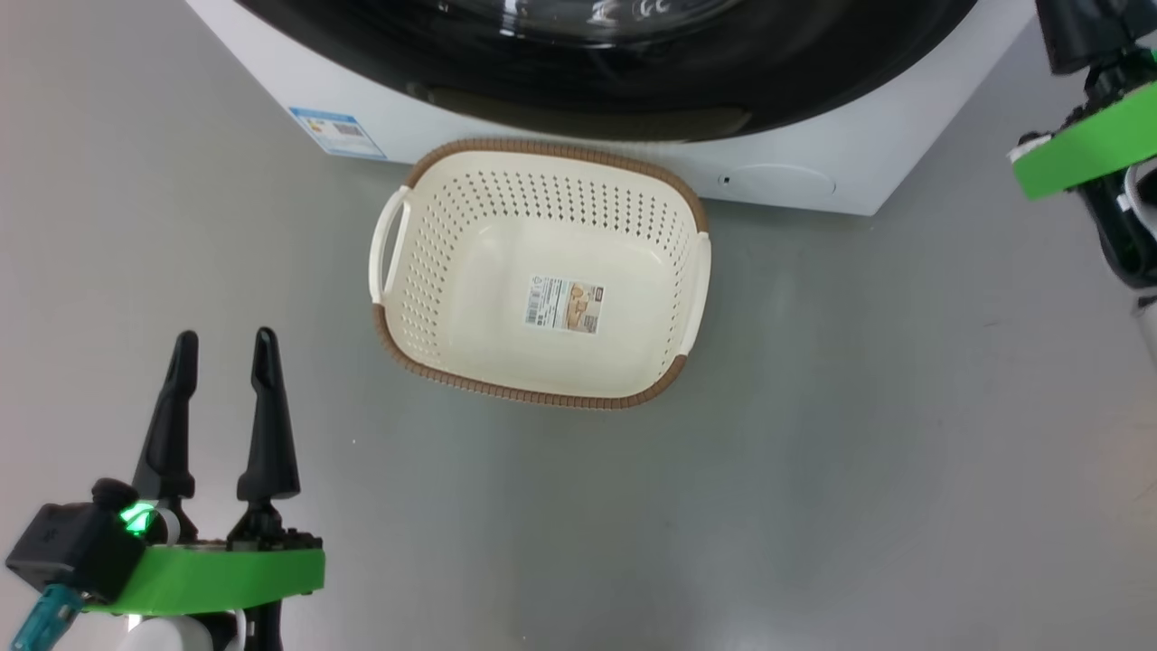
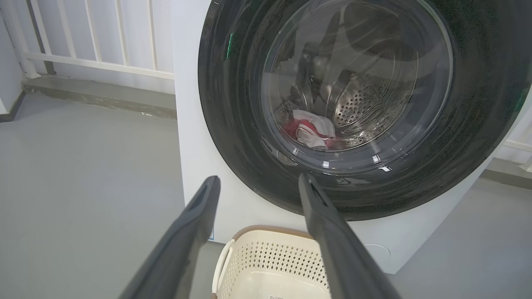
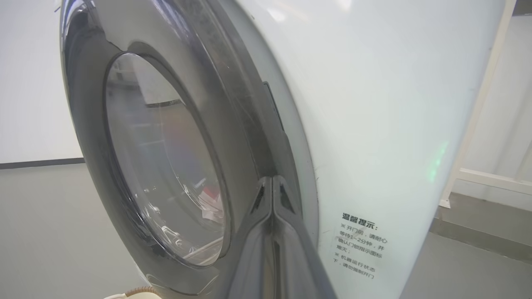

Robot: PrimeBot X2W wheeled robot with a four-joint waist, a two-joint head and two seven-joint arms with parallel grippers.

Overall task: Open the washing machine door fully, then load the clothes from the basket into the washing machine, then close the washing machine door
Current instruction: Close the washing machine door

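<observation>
The white washing machine is standing on the grey floor. Its big round black door is lying flat against the front. Through the glass, the red and white clothes are lying at the bottom of the shiny drum. The basket is sitting on the floor just in front of the machine, under the door. Its bare bottom is showing a little sticker.

The left gripper is hanging over the floor, to the left of the basket and apart from it. Its two fingers are spread wide and are holding nothing.

The right gripper is squeezed tight, with its two fingers pressing together and nothing between them. Its tips are pointing at the edge of the door, where it is meeting the white front. I cannot tell if they are touching it.
</observation>
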